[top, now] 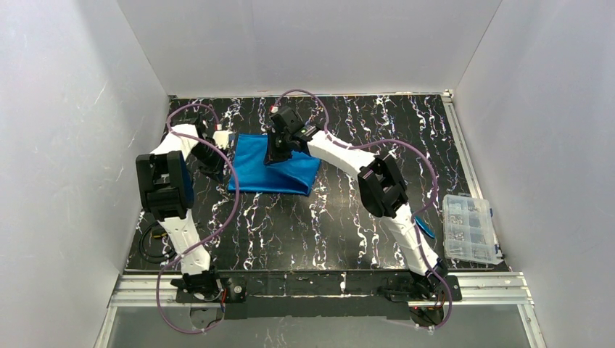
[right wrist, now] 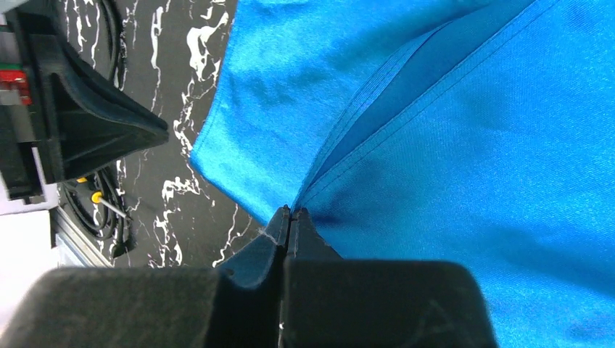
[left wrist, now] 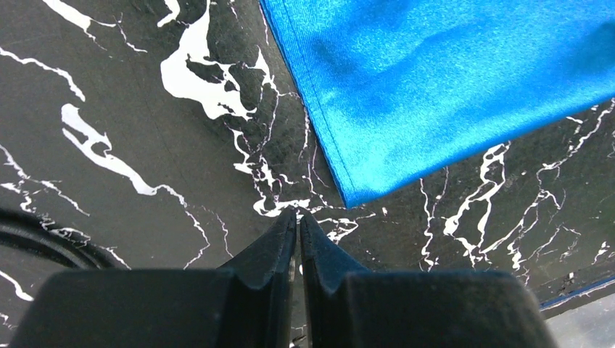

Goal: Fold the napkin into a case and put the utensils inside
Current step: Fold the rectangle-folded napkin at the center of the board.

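Note:
The bright blue napkin (top: 270, 172) lies partly folded on the black marbled table, with one layer lifted over another. My right gripper (top: 277, 154) is above its middle, shut on a stitched hem of the napkin (right wrist: 450, 145); the fingertips (right wrist: 290, 212) pinch the cloth. My left gripper (top: 217, 164) is at the napkin's left edge, shut and empty (left wrist: 298, 215), just short of a napkin corner (left wrist: 406, 94). A shiny blue utensil (top: 426, 230) peeks out beside the right arm, mostly hidden.
A clear plastic parts box (top: 470, 228) stands at the right edge. A black cable coil (top: 151, 243) lies near the left arm's base. The left gripper's black body (right wrist: 94, 123) shows close to the napkin in the right wrist view. White walls enclose the table.

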